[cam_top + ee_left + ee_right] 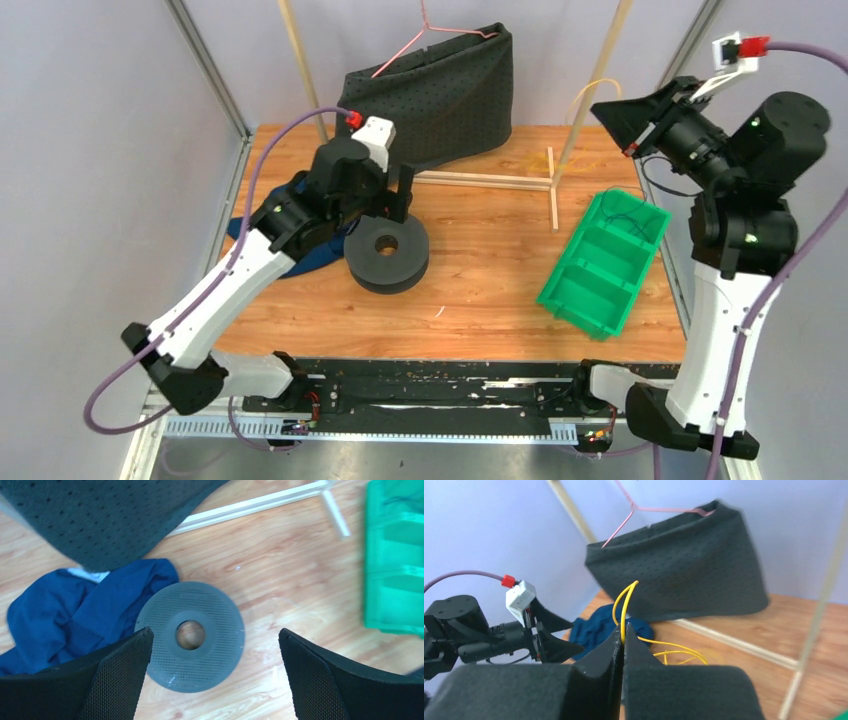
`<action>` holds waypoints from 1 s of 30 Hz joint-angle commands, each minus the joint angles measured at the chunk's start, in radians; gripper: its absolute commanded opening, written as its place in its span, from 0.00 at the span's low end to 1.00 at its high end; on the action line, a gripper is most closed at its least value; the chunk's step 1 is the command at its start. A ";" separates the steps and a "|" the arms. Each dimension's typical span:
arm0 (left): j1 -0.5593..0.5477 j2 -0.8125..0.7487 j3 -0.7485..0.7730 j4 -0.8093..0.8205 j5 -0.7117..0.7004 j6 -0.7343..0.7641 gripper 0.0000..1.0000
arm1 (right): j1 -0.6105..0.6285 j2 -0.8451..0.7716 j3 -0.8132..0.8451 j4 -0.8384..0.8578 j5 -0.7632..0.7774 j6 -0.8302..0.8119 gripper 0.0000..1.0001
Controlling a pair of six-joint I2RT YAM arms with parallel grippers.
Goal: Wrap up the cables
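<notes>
My right gripper (pixel 623 637) is pinched shut on the thin yellow wire (pixel 625 607), held up in the air, my left gripper (pixel 215 635) is spread over the grey perforated disc spool (pixel 220 622), and next I'd bring wire to my left gripper.

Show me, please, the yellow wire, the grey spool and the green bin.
yellow wire (pixel 623 622): right wrist view, upright strand of the loop.
grey spool (pixel 220 630): left wrist view, flat top face beside the hole.
green bin (pixel 575 312): top external view, near wall.
</notes>
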 commanded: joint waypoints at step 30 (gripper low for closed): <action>-0.122 0.031 -0.030 0.460 0.566 -0.251 0.76 | 0.463 0.101 -0.309 0.036 -0.222 0.177 0.01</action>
